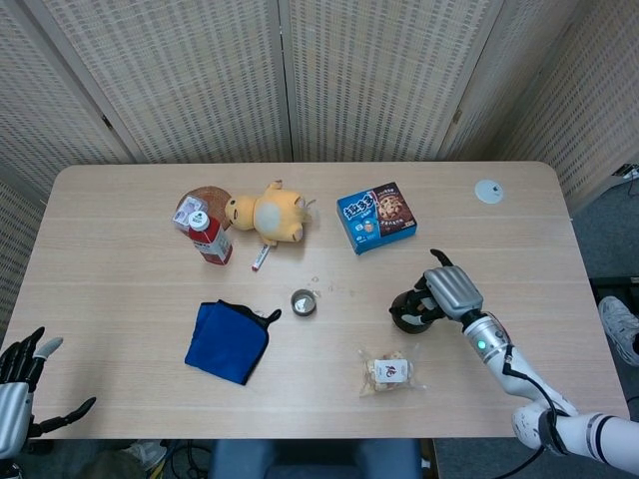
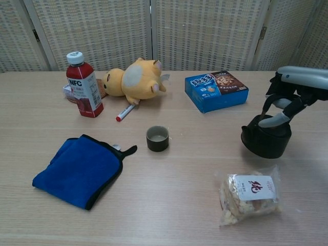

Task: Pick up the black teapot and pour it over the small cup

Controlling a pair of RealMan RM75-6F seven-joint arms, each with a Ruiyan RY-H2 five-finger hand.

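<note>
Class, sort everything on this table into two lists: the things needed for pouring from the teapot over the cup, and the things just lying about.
Needed for the job:
black teapot, held by the right hand
small cup

Just lying about:
blue cloth
red NFC bottle
yellow plush toy
red marker
blue biscuit box
snack bag
</note>
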